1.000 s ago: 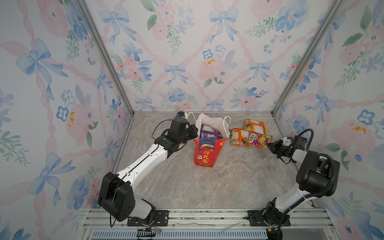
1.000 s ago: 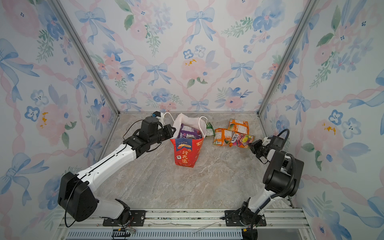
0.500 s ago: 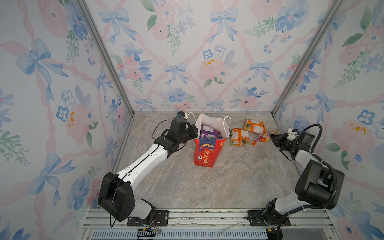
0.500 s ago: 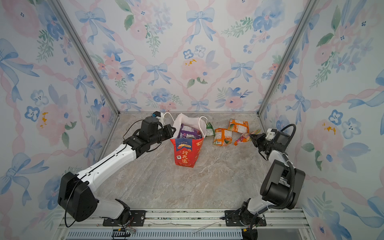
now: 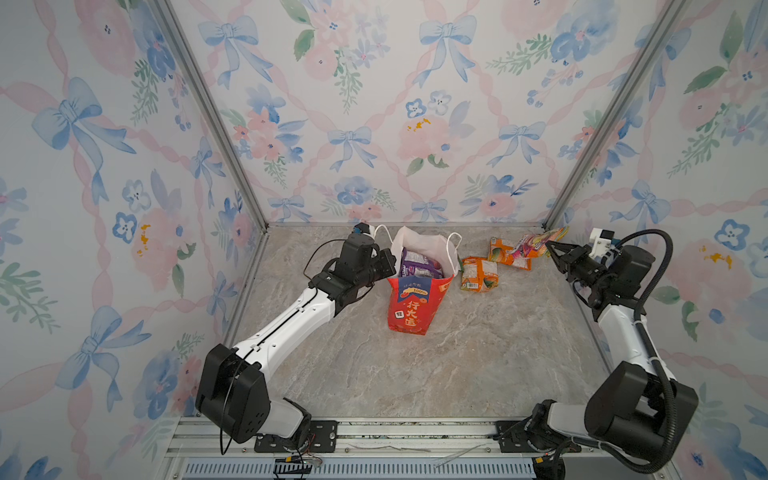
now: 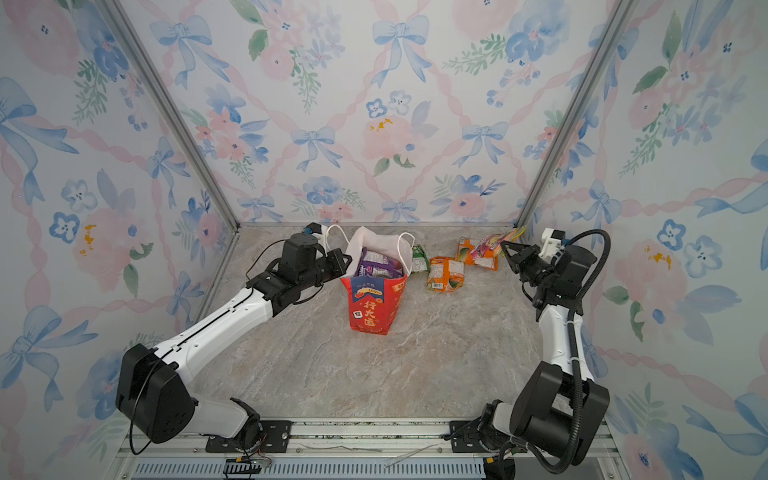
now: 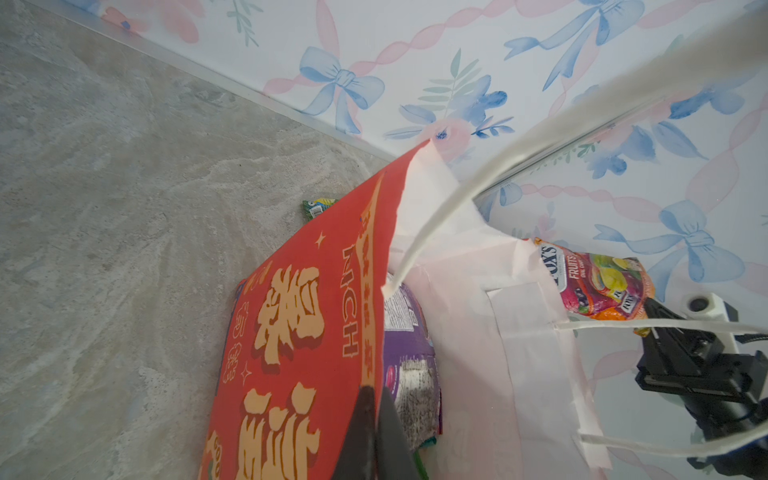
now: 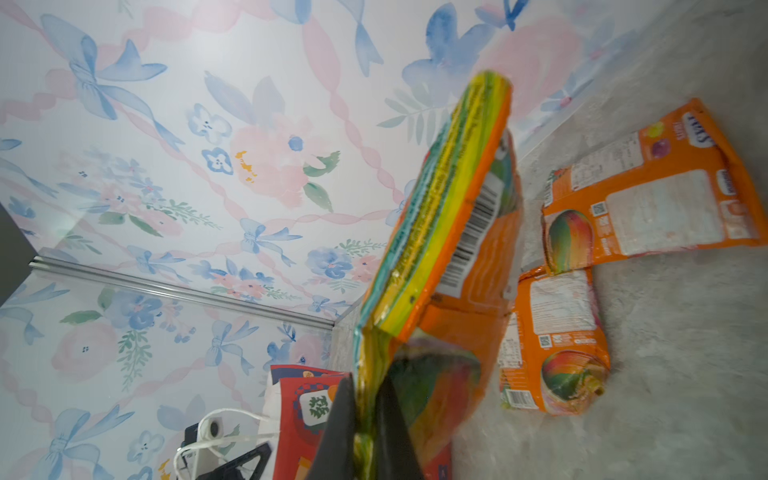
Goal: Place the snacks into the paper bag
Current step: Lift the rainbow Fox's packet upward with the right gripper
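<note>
Pinches the rim of the paper bag with the left gripper, jaws clenched on the red wall, propping the mouth wide. Stands upright mid-table, white lining on show. Shows a purple packet already down inside, with a sliver of green under it in the left wrist view. So at least one snack banked, maybe more; impossible to count below the rim.

Over on the right: grips a rainbow-edged packet in the right gripper, jaws squeezed tight on one end seam. Holds it raised off the table near the far right corner, well apart from the bag's mouth. Looks like mid-carry: picked, not yet delivered.

Leaves three lying on the surface. Near orange packet and far orange packet close together between bag and right gripper, seemingly touching at a corner. Then a small green packet tucked just beside the bag's far right side, half hidden by a cord handle.

Puts the job somewhere short of halfway, going by what shows. Needs a swing across to the open mouth and a drop for the lifted one, then three more pick-ups.
</note>
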Tool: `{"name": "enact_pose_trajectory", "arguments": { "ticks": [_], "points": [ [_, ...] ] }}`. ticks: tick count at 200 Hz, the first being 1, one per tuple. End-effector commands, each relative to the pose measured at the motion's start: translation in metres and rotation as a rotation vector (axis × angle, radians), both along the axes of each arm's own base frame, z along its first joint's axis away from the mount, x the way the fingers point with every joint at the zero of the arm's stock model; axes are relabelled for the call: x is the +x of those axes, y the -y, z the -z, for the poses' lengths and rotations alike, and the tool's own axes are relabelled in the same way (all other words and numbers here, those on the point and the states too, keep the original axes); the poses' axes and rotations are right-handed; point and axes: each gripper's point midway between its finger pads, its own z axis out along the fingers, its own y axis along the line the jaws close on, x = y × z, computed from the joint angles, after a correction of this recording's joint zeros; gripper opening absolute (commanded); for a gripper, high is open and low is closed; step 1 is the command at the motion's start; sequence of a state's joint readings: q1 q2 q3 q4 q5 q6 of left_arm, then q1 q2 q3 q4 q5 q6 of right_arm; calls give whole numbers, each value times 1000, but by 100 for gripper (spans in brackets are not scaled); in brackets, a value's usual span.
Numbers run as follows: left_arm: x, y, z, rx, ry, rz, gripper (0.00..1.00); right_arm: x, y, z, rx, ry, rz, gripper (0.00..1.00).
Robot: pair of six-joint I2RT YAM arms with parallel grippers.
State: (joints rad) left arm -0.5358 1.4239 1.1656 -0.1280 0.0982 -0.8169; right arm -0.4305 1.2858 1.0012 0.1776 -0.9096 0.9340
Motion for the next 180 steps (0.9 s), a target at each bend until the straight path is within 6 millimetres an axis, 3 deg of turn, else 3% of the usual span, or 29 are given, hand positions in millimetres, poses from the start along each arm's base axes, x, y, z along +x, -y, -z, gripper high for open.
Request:
{"name": "enact_pose_trajectory", "arguments": {
  "ticks": [1, 48, 93, 127, 180],
  "points": [
    [-5, -1, 9, -1, -28, 14, 0, -21, -37, -72, -98, 148, -98, 0],
    [-5, 0, 6, -9, -22, 20, 0, -56, -91, -152, -180, 302, -199, 0],
    [-6, -1, 4, -12, -18, 16, 0, -91, -142, -203, -222, 428, -306, 0],
    [-6, 1, 4, -14, -16, 21, 0, -110, -182, -222, -261, 475, -378, 0],
    [-8, -1, 2, -16, -13, 18, 0, -119, -234, -223, -336, 510, -488, 0]
  ]
}}
